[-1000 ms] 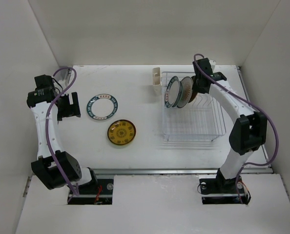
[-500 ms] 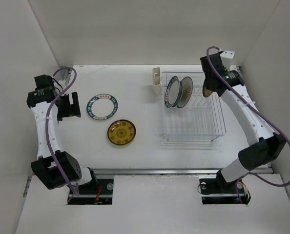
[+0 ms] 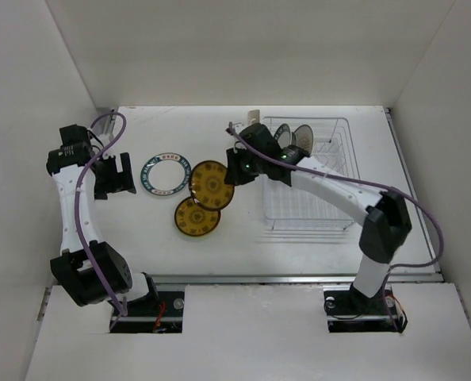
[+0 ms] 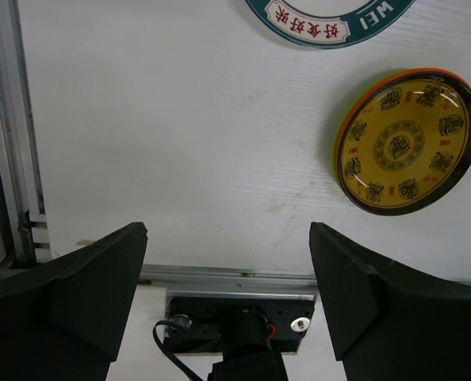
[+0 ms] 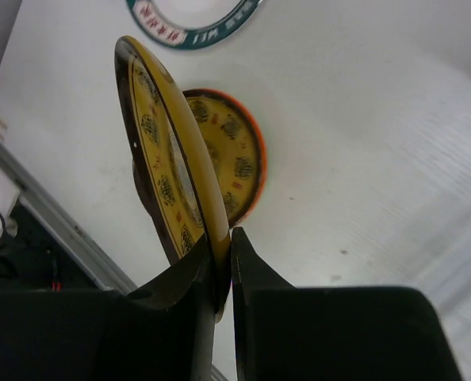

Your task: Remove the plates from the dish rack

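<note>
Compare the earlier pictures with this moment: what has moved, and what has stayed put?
The right pincer lifted a round yellow-brown patterned plate out of the silvery wire dish rack and carried it left, next to the matching plate lying flat. Unchanged: the open left pincer, the teal-rimmed white plate, two plates in the rack.

Open: worktop along far edge left of centre, and along near edge.
Blocked: dish rack at far-right corner; flat plates and held plate mid-worktop.

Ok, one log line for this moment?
right gripper: shut on yellow plate, over table | left gripper: open, empty | rack: holds two plates
</note>
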